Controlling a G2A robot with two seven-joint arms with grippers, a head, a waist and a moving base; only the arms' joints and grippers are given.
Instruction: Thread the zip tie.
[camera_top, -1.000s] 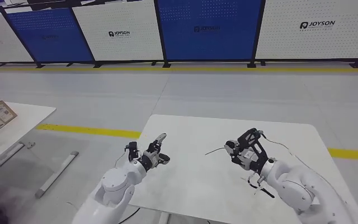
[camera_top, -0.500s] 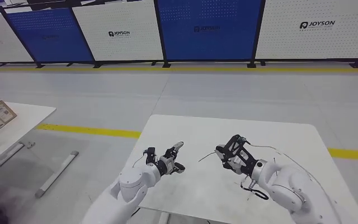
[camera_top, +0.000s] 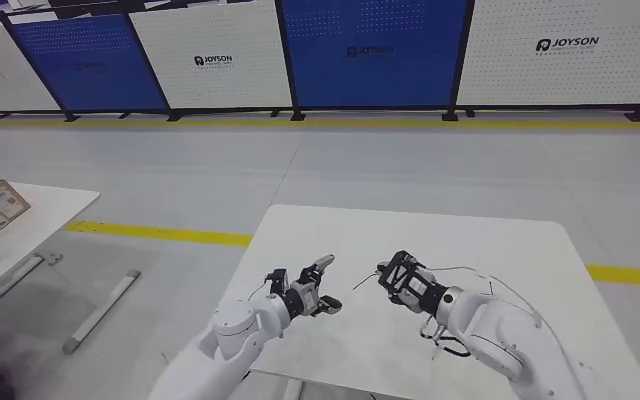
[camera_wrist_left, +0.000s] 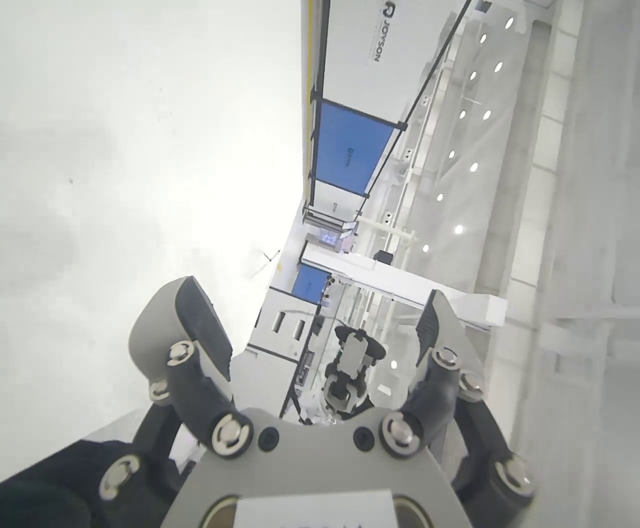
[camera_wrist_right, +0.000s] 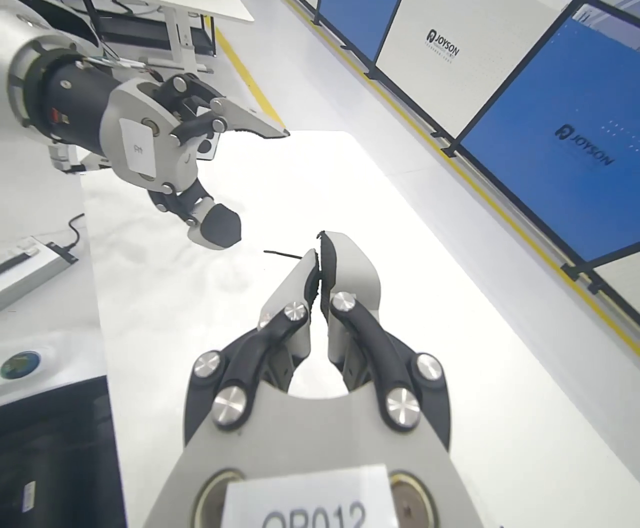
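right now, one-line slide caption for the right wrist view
Right gripper, fingers shut on a black zip tie, its end pointing toward the open left gripper over the table.

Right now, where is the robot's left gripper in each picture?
Top view: left gripper, jaws open, above the white table, facing the right gripper.
Left wrist view: left gripper up close, jaws spread wide.
Right wrist view: left gripper farther off, beyond the right gripper pinching the zip tie.
Shared landmark: the blue wall panels.
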